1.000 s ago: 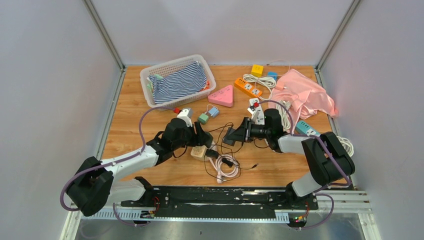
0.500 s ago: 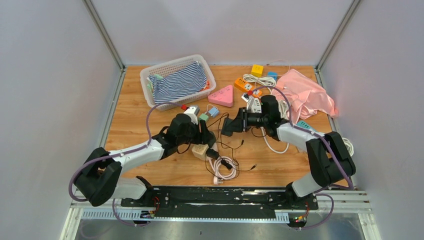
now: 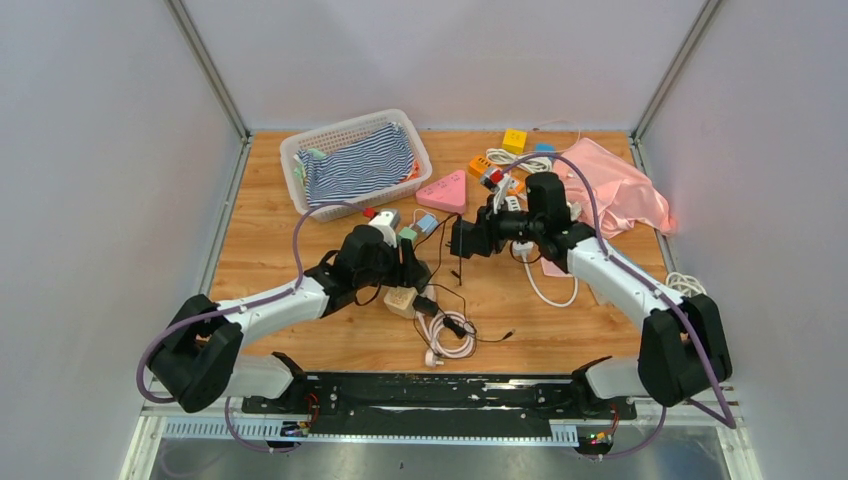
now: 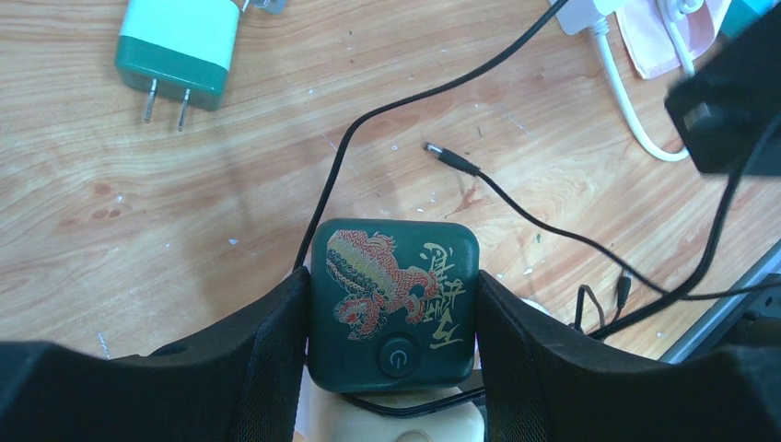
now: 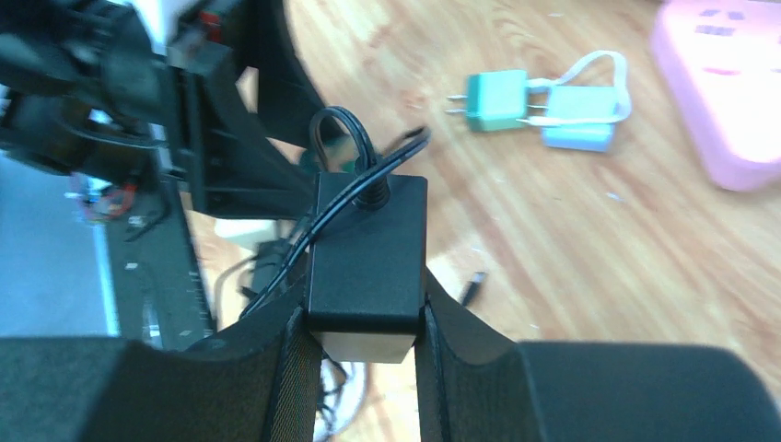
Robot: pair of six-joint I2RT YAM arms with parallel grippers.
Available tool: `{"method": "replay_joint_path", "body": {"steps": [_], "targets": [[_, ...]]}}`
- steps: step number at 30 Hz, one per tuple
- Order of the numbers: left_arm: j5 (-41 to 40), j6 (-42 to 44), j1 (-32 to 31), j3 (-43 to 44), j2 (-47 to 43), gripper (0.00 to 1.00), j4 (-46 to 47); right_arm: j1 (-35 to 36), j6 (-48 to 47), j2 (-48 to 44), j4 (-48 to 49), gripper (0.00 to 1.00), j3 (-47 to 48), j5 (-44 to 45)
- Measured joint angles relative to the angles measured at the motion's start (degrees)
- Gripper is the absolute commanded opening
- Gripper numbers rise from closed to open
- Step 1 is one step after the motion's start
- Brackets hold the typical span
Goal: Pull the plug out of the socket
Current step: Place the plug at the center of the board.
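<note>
My left gripper (image 4: 391, 322) is shut on a dark green socket cube (image 4: 394, 304) with a dragon print and a power button. The cube sits against a cream block (image 4: 396, 425) on the wooden table. In the top view the left gripper (image 3: 408, 272) is low at the table's middle. My right gripper (image 5: 366, 341) is shut on a black plug (image 5: 368, 253) with a thin black cable. In the top view it holds the plug (image 3: 462, 240) in the air, apart from the socket and to its right.
A green and white charger (image 4: 180, 51) lies ahead of the left gripper. A white basket (image 3: 340, 128) with striped cloth, a pink triangular strip (image 3: 445, 190), an orange strip (image 3: 490, 170) and pink cloth (image 3: 610, 190) lie at the back. A white cable coil (image 3: 450, 335) is near the front.
My right gripper has lifted the black plug up and back, away from the left gripper, its cable trailing. The left gripper has shifted slightly, still holding the green socket.
</note>
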Motion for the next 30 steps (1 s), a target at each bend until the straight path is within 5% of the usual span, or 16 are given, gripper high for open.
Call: {"method": "replay_joint_path", "body": {"steps": [11,18,21,23,30], "targets": [[-1.2,1.6,0.0,2.3,2.5,0.13,-0.6,-6.0,-11.8,11.1,-12.1,0.19,5.9,15.6],[-1.1,2.0,0.0,2.6,2.9,0.13,-0.7,-7.3,-12.4,16.9,-15.2,0.42,8.1,19.3],[-1.0,2.1,0.0,2.6,2.9,0.13,-0.7,-7.3,-12.5,19.4,-16.7,0.83,9.7,18.8],[-1.0,2.3,0.0,2.6,2.9,0.14,-0.7,-7.3,-12.8,20.0,-17.7,0.98,10.6,18.4],[-0.8,2.6,0.0,2.6,2.7,0.19,-0.9,-7.3,-15.6,14.9,-19.8,0.99,11.1,19.8]]}}
